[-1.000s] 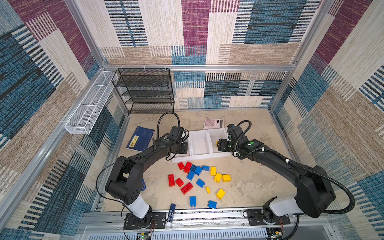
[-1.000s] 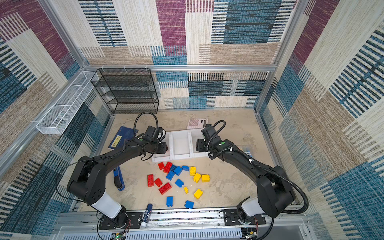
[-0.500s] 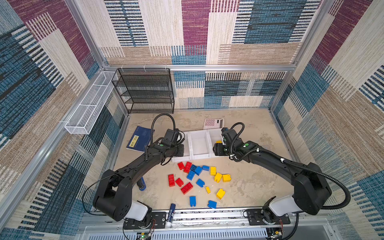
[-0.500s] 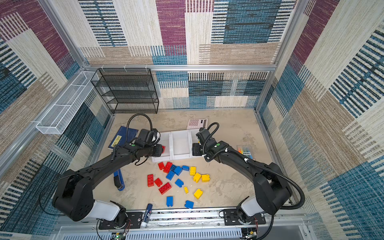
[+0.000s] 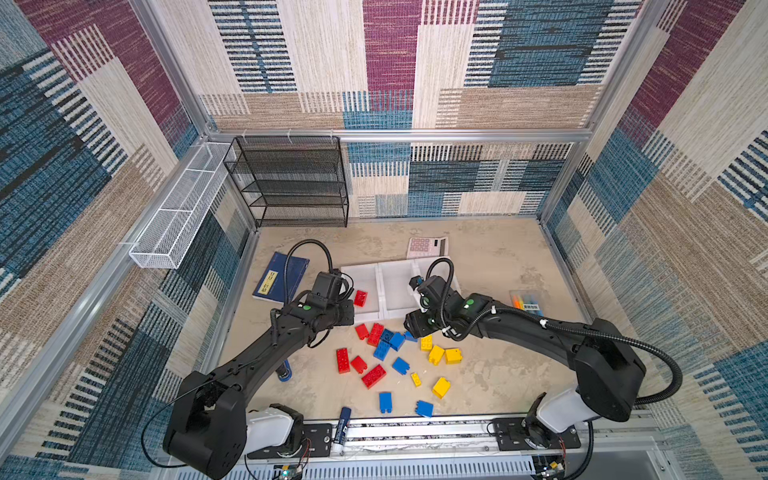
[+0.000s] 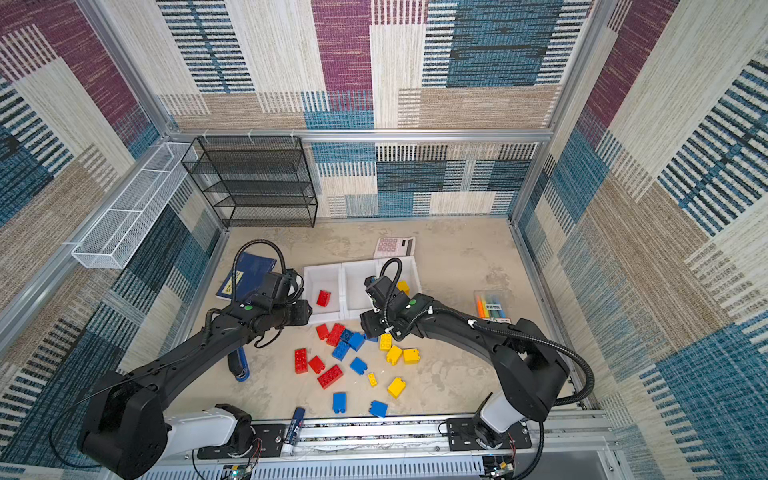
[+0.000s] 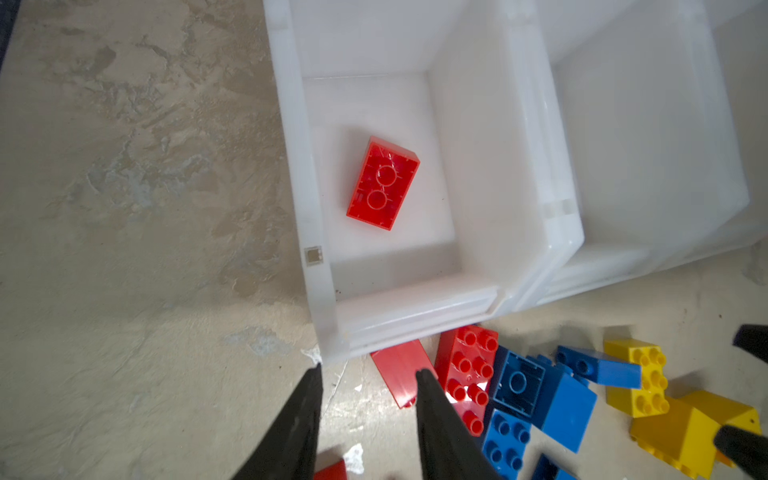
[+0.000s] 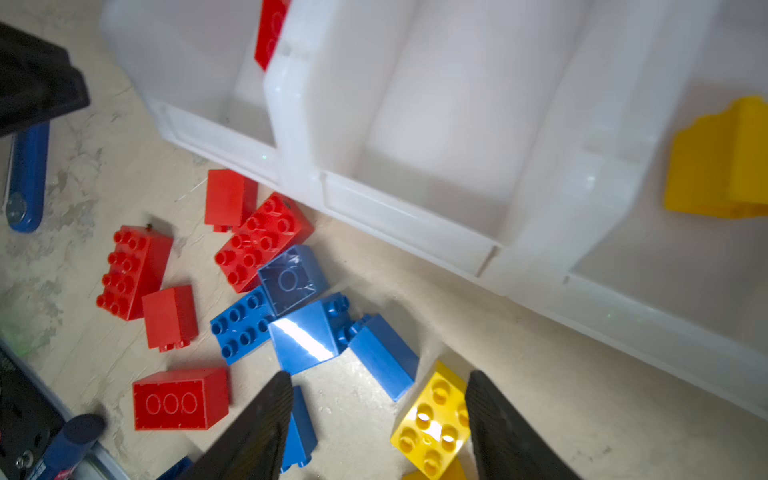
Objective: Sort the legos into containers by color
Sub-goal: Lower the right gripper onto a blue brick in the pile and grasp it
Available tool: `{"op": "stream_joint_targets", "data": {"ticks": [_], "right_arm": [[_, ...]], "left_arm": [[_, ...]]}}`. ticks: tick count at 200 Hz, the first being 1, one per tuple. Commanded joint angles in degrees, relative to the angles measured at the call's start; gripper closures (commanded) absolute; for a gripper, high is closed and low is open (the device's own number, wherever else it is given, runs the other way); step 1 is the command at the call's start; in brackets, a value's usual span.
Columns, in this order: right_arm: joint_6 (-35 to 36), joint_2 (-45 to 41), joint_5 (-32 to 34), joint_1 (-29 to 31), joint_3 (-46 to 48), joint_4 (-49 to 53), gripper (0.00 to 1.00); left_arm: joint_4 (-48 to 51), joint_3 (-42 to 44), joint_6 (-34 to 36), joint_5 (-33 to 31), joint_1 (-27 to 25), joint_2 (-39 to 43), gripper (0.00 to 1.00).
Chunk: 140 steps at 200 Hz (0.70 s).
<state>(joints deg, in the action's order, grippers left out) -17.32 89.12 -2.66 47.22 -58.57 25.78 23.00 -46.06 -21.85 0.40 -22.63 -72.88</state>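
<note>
**A:** How does the left end effector (image 7: 370, 370) stand?

**B:** Its fingers are a narrow way apart with nothing between them. The tips are just beside a smooth-sided red brick (image 7: 397, 376) that lies against the front wall of the containers (image 7: 415, 309). In both top views that is just left of centre.

**A:** And the right end effector (image 8: 378, 374)?

**B:** It is wider apart and also empty. A studded yellow brick (image 8: 432, 419) sits in the gap, close to one finger.

**A:** How far along is the sorting?

**B:** Early, I'd judge. A sorted red brick (image 5: 360, 298) lies in the leftmost bin and a sorted yellow brick (image 6: 402, 286) in the rightmost. The middle bin looks bare, so blue belongs there. The other legos (image 5: 400, 365) are scattered on the tabletop (image 5: 490, 374), below centre of the frame.

**A:** How should the picks be done well?

**B:** The left should widen first, because the gap looks tight for that brick. Then it can straddle the flat sides, clear of the bin wall and of the studded red brick (image 7: 467, 374) just beside. The right should centre the yellow one and close on its faces, not a corner. The arms are near each other, so they should lift in turn.
</note>
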Motion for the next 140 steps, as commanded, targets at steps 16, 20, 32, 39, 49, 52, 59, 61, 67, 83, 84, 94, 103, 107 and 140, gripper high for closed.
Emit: {"op": "stream_joint_targets", "data": {"ticks": [16,20,32,39,49,52,59,61,67,83,84,94,103,107,140], "right_arm": [[5.6,3.8,-3.2,2.5,-2.3,-1.8,0.31],[6.2,4.4,-3.2,2.9,-2.6,-1.8,0.31],[7.5,6.0,-2.9,3.6,-3.6,-1.7,0.31],[8.0,7.1,-2.9,4.0,-4.1,-1.7,0.31],[8.6,8.5,-3.0,4.5,-4.8,-1.7,0.31],[8.7,8.8,-3.0,4.7,-5.0,-1.8,0.31],[9.0,9.6,-3.2,4.9,-5.4,-1.8,0.31],[9.1,9.9,-3.2,5.0,-5.5,-1.9,0.31],[9.3,10.5,-3.2,5.3,-5.7,-1.9,0.31],[9.7,11.8,-2.3,5.6,-6.2,-1.7,0.32],[9.8,11.8,-2.2,5.6,-6.3,-1.7,0.32],[10.1,12.4,-1.2,5.7,-6.4,-1.2,0.32],[10.6,12.9,-0.6,5.7,-6.5,-0.8,0.32],[10.8,13.1,-0.4,5.7,-6.6,-0.7,0.32],[12.4,13.9,0.3,5.7,-6.7,-0.6,0.34]], "left_arm": [[0.2,0.5,-1.7,0.9,0.6,0.8,0.59],[0.2,0.5,-1.8,0.9,0.7,0.9,0.59],[0.5,0.7,-1.8,0.8,0.8,1.1,0.59],[0.5,0.9,-2.0,0.9,0.9,1.3,0.59],[0.5,1.0,-2.1,1.0,1.1,1.4,0.59],[0.6,1.0,-2.1,1.0,1.1,1.4,0.59],[0.8,1.1,-2.2,1.0,1.3,1.6,0.59],[0.8,1.1,-2.2,1.0,1.3,1.6,0.59],[0.9,1.1,-2.2,1.0,1.4,1.7,0.59],[1.2,1.3,-2.4,0.8,1.5,2.2,0.59],[1.2,1.3,-2.4,0.8,1.5,2.2,0.59],[1.3,1.6,-2.5,0.8,1.5,2.6,0.59],[1.4,1.9,-2.6,0.7,1.5,3.1,0.59],[1.4,2.1,-2.6,0.7,1.5,3.3,0.59],[1.3,3.4,-2.8,0.5,1.5,4.5,0.59]]}}
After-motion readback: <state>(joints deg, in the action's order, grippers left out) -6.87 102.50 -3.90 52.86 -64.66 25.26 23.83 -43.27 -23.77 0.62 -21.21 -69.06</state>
